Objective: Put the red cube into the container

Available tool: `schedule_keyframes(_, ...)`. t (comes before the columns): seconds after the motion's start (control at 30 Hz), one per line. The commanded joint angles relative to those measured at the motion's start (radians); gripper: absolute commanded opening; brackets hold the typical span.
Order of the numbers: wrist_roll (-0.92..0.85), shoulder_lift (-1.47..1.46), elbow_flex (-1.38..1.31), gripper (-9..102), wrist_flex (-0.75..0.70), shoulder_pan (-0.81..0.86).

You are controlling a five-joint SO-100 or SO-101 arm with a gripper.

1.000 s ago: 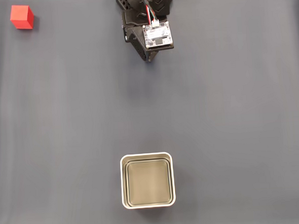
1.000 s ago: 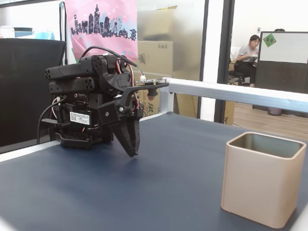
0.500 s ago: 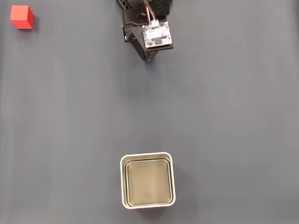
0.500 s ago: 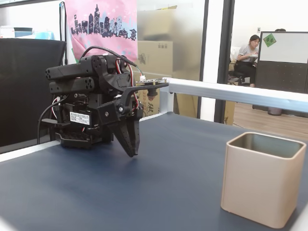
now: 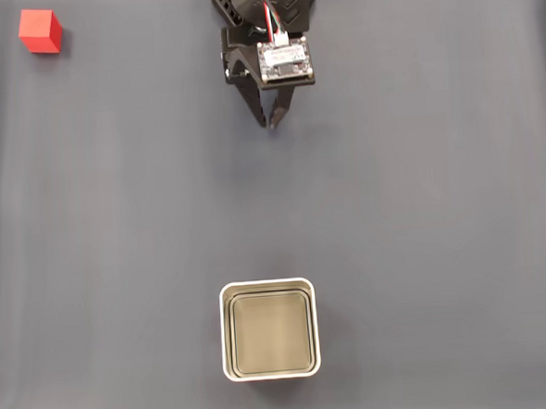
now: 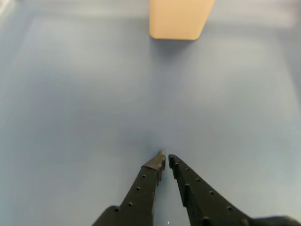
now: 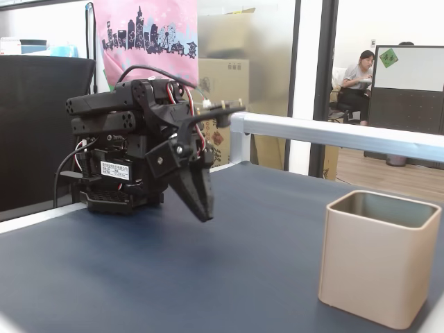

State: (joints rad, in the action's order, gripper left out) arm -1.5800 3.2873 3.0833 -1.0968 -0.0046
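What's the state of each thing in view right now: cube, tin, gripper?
Small bright red cube: resting on the dark mat at the far top-left corner in the top-down fixed view, untouched, not in the tin.
Square white-rimmed tin container: upright, open-topped, nothing inside.
Black two-finger gripper: fingertips nearly touching, holding nothing, raised off the mat, pointing toward the container in the wrist view.

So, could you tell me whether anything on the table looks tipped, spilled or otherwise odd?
Nothing stands out. The container stands upright and empty, the cube sits flat in the far corner of the table, and the gripper hangs empty, jaws almost closed.
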Motion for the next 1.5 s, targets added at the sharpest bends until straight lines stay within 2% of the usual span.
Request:
schedule_keyframes(0.0,-0.014,-0.026,0.006,0,0.133,0.026)
schedule_keyframes(0.1,-0.008,-0.126,-0.041,0,0.239,0.043)
schedule_keyframes(0.27,0.018,-0.374,-0.239,0,0.295,0.057)
schedule_keyframes(0.57,0.046,-0.707,-0.623,0,0.222,0.207)
schedule_keyframes(0.83,0.023,-0.887,-0.799,0,0.156,0.476)
schedule_keyframes(1.13,0.061,-1.025,-0.871,0,0.048,0.876)
schedule_keyframes(1.47,-0.015,-1.192,-1.005,1,0.037,1.261)
